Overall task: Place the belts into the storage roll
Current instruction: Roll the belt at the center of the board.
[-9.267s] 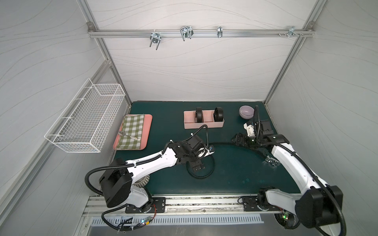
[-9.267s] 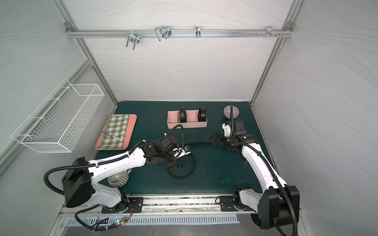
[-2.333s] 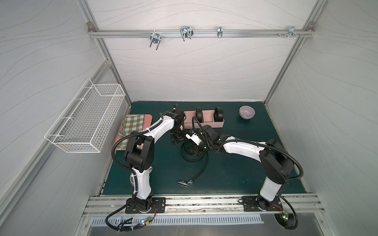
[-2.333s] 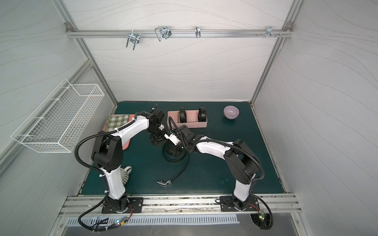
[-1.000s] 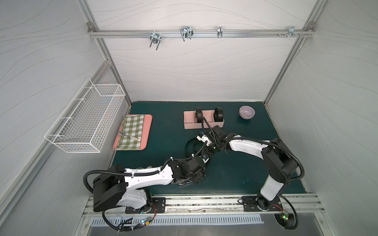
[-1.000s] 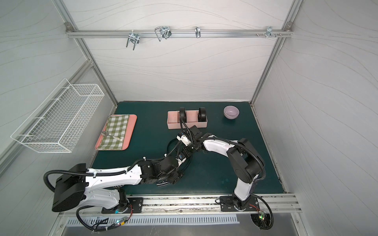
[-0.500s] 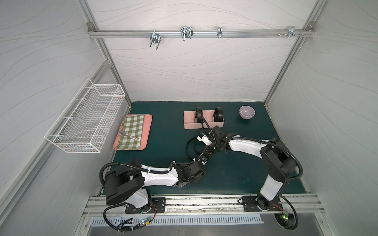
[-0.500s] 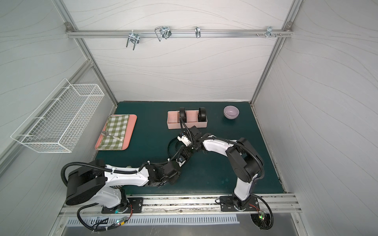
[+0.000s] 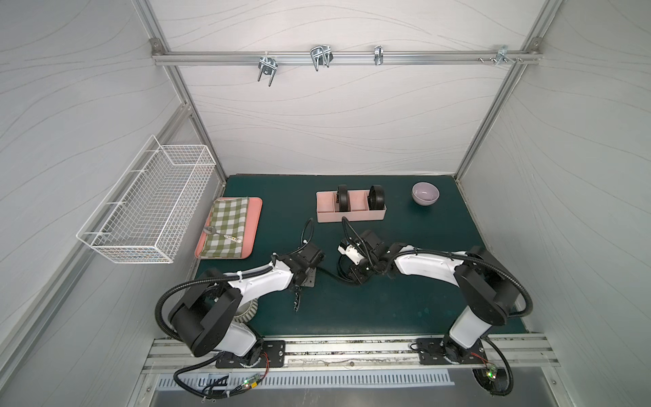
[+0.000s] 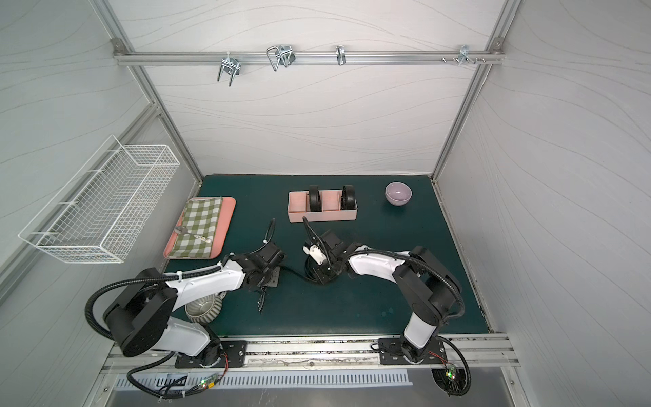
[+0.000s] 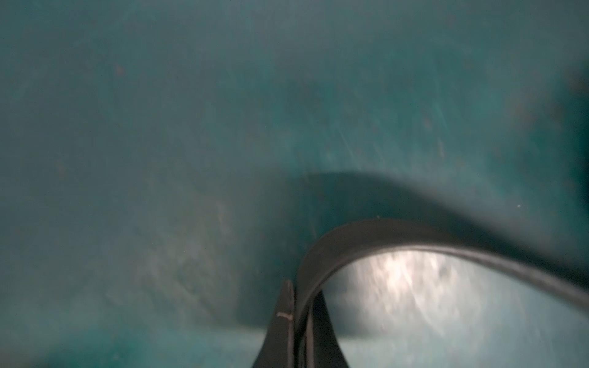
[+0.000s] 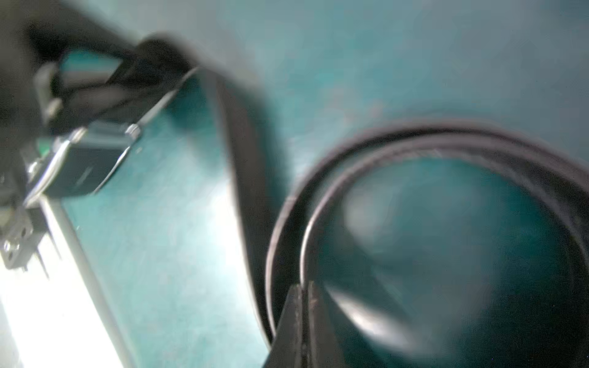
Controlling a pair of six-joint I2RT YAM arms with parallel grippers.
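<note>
The pale pink storage roll [image 9: 352, 214] [image 10: 322, 214] stands at the back of the green mat. Two belts sit coiled upright in it [image 9: 342, 198] [image 9: 377, 197]. A third belt [image 9: 329, 275] [image 10: 294, 273] lies loose on the mat between my grippers. My left gripper [image 9: 303, 278] [image 11: 301, 286] is shut on its strap [image 11: 366, 235] near the buckle end [image 9: 297, 302], which hangs free. My right gripper [image 9: 355, 276] [image 12: 304, 286] is shut on an inner turn of the belt's loose coil [image 12: 446, 140].
A lilac bowl [image 9: 425, 193] sits at the back right. A flat pink tray [image 9: 254, 225] with checked cloth and a spoon lies at the left. A white wire basket [image 9: 148, 208] hangs on the left wall. A ribbed bowl [image 10: 204, 310] stands by the left arm's base.
My left gripper closed on the belt near its buckle and carried it left and back from the front of the mat. The right gripper stayed shut on the coil and shifted slightly forward.
</note>
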